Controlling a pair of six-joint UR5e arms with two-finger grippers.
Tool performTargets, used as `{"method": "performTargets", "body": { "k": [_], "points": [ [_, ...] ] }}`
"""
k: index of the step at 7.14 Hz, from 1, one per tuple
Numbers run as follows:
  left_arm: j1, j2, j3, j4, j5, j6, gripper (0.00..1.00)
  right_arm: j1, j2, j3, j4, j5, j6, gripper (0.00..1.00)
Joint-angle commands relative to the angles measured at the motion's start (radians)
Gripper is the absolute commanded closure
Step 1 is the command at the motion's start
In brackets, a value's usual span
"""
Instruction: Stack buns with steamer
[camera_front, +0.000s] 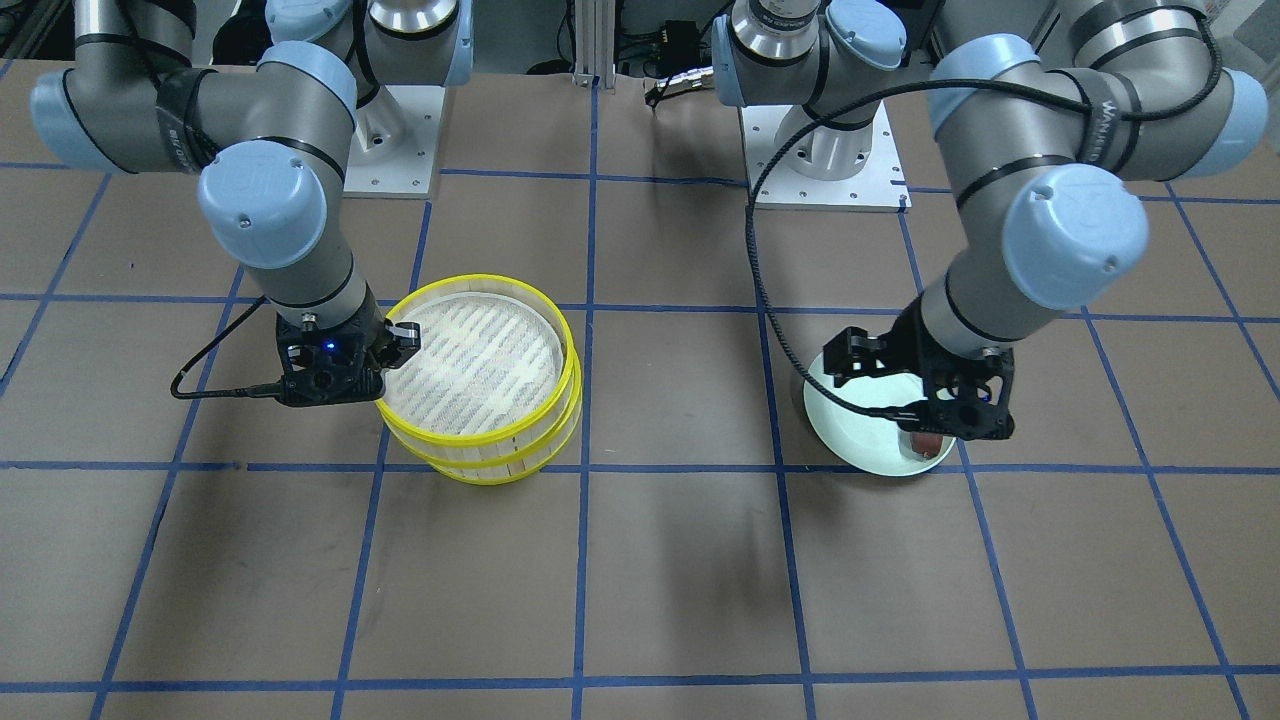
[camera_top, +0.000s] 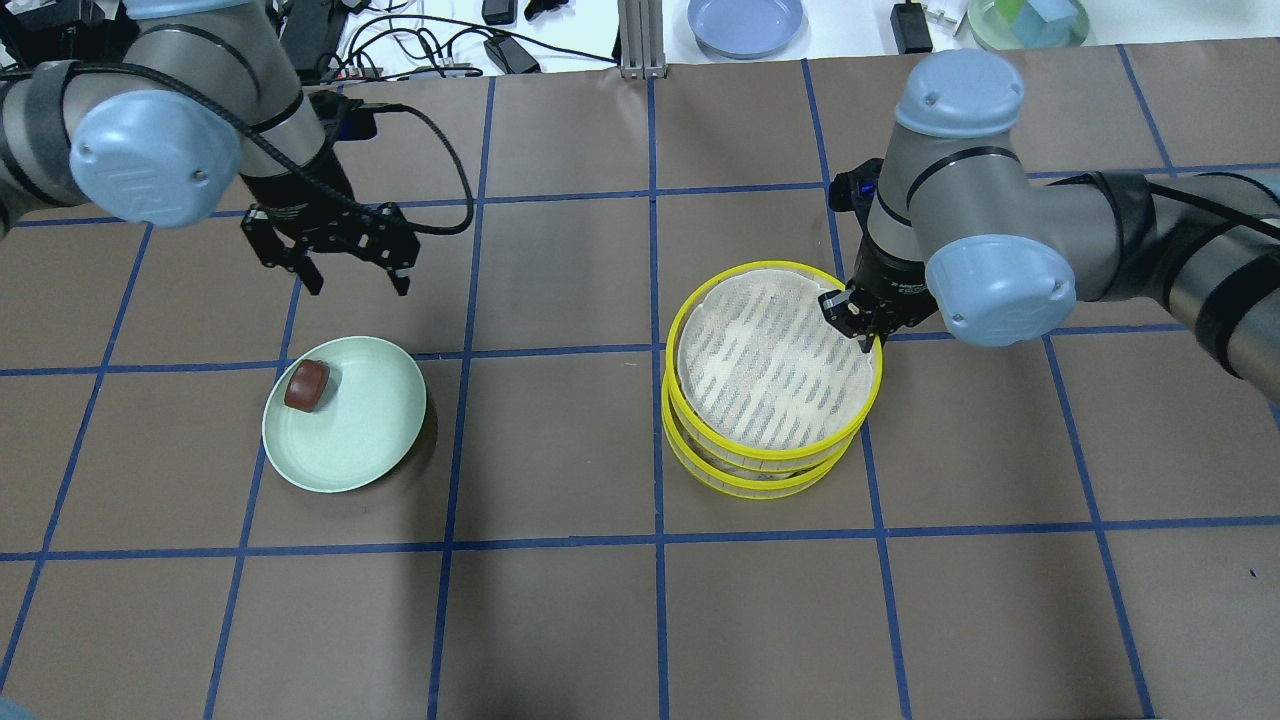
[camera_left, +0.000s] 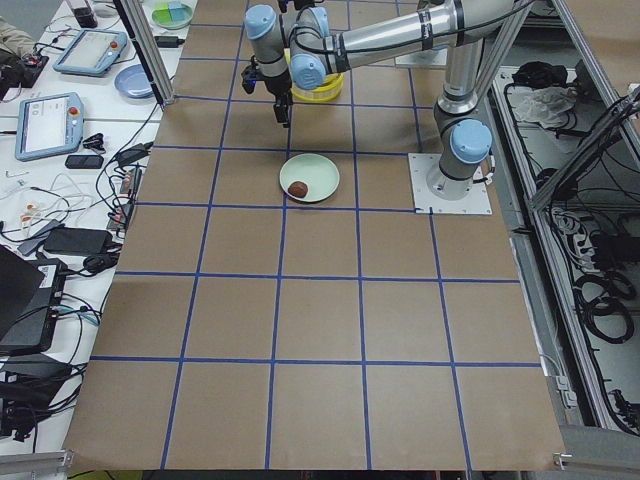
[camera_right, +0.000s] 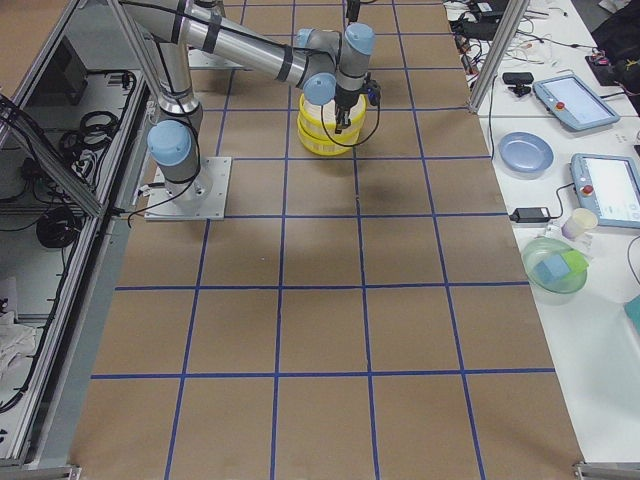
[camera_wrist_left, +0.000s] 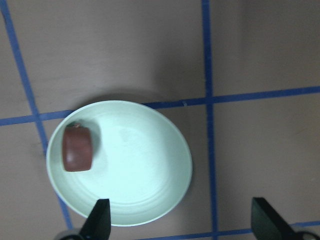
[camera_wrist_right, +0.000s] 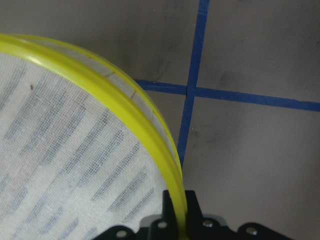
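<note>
At the steamer's rim, the right hand (camera_top: 858, 318) is pinched onto the yellow edge of the top steamer tier (camera_top: 775, 360), one finger inside and one outside. It is probably there to seat that tier squarely on the lower tier (camera_top: 760, 478), from which it sits slightly offset. Well apart, the left hand (camera_top: 357, 285) hangs wide open and empty beyond the mint-green plate (camera_top: 375, 440), seemingly poised for the dark reddish-brown bun (camera_top: 306, 385). The bun is a small, rounded block lying near the plate's edge. No cream bun shows anywhere.
</note>
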Motion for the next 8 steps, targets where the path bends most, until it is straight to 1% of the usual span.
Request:
{"method": "performTargets", "body": {
  "k": [1, 2, 3, 5, 6, 7, 8],
  "points": [
    [0.146, -0.026, -0.051, 0.024, 0.089, 0.252, 0.01, 0.005, 0.005, 0.013, -0.023, -0.013, -0.004, 1.00],
    [0.180, -0.052, -0.086, 0.098, 0.118, 0.318, 0.01, 0.005, 0.010, 0.013, -0.018, -0.010, -0.003, 1.00],
    [0.185, -0.078, -0.114, 0.148, 0.120, 0.328, 0.01, 0.008, 0.010, 0.013, -0.015, -0.010, 0.000, 1.00],
    [0.184, -0.143, -0.121, 0.154, 0.102, 0.314, 0.01, 0.008, 0.012, 0.014, -0.012, -0.009, 0.000, 1.00],
    [0.184, -0.163, -0.121, 0.153, 0.055, 0.306, 0.01, 0.010, 0.015, 0.014, -0.009, -0.007, 0.000, 1.00],
    [0.184, -0.178, -0.123, 0.153, 0.031, 0.306, 0.02, 0.019, 0.021, 0.014, -0.009, -0.010, 0.002, 1.00],
    [0.184, -0.191, -0.123, 0.153, 0.031, 0.288, 0.02, 0.019, 0.024, 0.014, -0.009, -0.012, 0.000, 1.00]
  ]
}}
